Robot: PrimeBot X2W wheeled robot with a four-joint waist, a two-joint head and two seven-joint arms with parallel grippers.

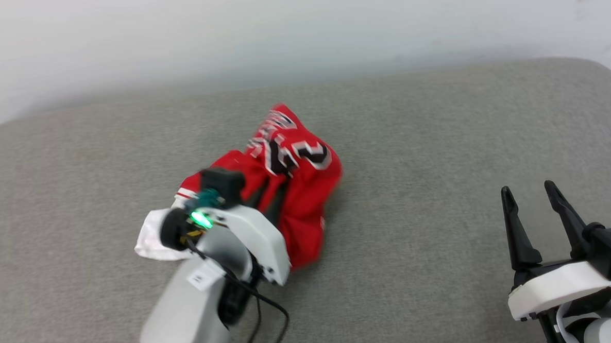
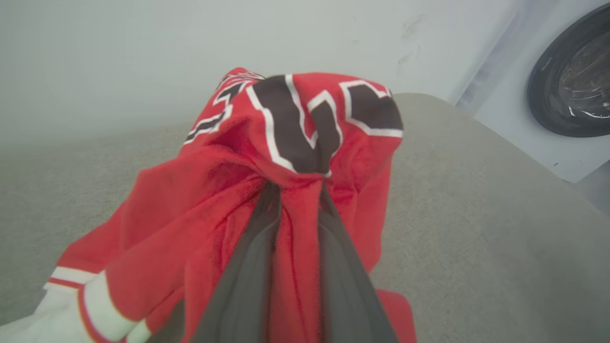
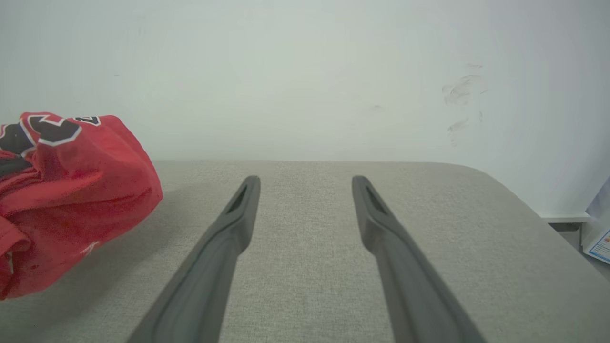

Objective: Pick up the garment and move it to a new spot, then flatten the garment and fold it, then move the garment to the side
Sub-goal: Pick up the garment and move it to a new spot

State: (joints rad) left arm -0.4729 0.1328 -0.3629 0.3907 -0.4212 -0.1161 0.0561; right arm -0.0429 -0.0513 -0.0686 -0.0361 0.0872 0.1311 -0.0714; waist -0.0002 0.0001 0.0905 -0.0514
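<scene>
The garment (image 1: 296, 192), a red shirt with black white-outlined lettering and a white sleeve, is bunched up and lifted off the grey padded surface (image 1: 427, 135) left of centre. My left gripper (image 2: 298, 183) is shut on a pinched fold of the garment (image 2: 190, 214), with red cloth squeezed between the two dark fingers and draped around them. From the head, the left fingers show against the red cloth. My right gripper (image 1: 527, 187) stands open and empty at the lower right, well clear of the garment (image 3: 71, 190), which hangs to the left of that gripper (image 3: 306, 178).
The grey padded surface has rounded corners and ends at a pale wall (image 1: 299, 27) at the back. A round dark washing-machine door (image 2: 572, 76) sits beyond the surface's right side. A black cable (image 1: 270, 307) hangs from the left arm.
</scene>
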